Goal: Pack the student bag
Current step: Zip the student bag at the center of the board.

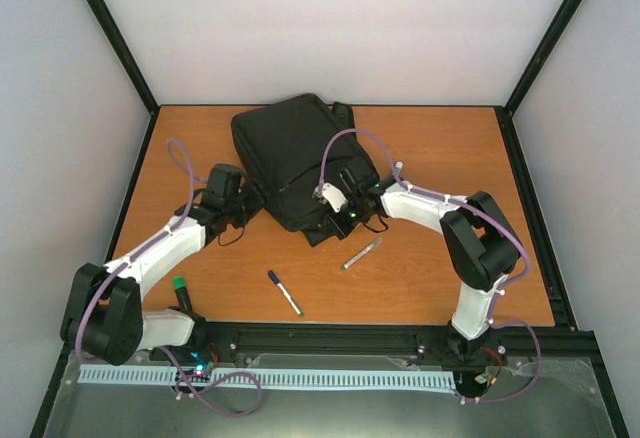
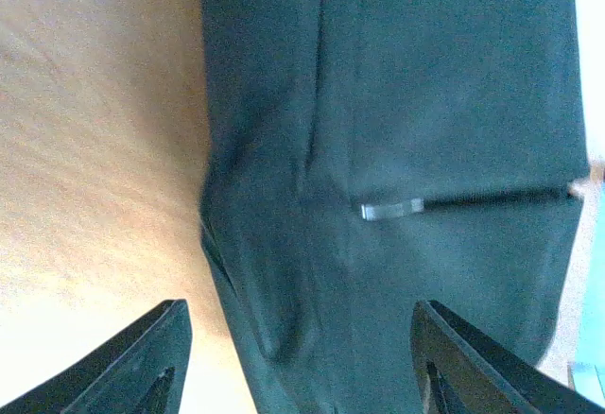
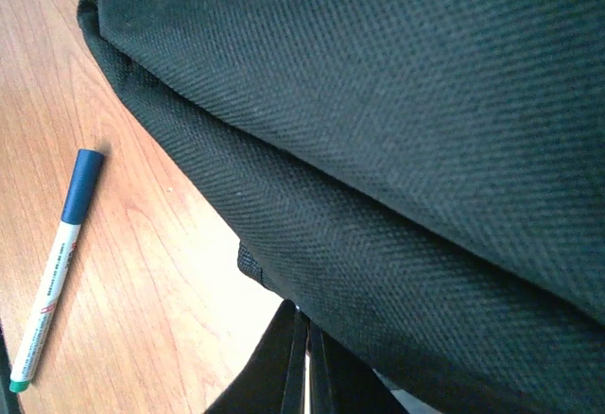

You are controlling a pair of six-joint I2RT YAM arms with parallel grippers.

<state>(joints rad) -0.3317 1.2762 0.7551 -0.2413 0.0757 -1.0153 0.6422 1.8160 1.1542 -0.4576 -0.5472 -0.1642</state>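
**Black backpack lies flat at the far middle of the table, an arm at each near corner**

Black and soft, the student bag [image 1: 295,158] lies on the orange-brown wooden table [image 1: 450,158], far of centre and angled slightly left.

The left gripper [image 1: 248,205] is at the bag's left edge. In its wrist view, its fingers [image 2: 151,357] stand wide apart with nothing held. The bag's side [image 2: 425,130] and a silvery zipper pull [image 2: 392,209] lie just beyond them.

The right gripper [image 1: 338,216] sits at the bag's near edge. Its fingers [image 3: 284,376] are pressed together under overhanging fabric [image 3: 378,102]. Whether any cloth is pinched between them cannot be told.

Nearer on the table, apart from the bag, lie a blue-capped marker [image 1: 285,292] and a pale marker [image 1: 362,253].
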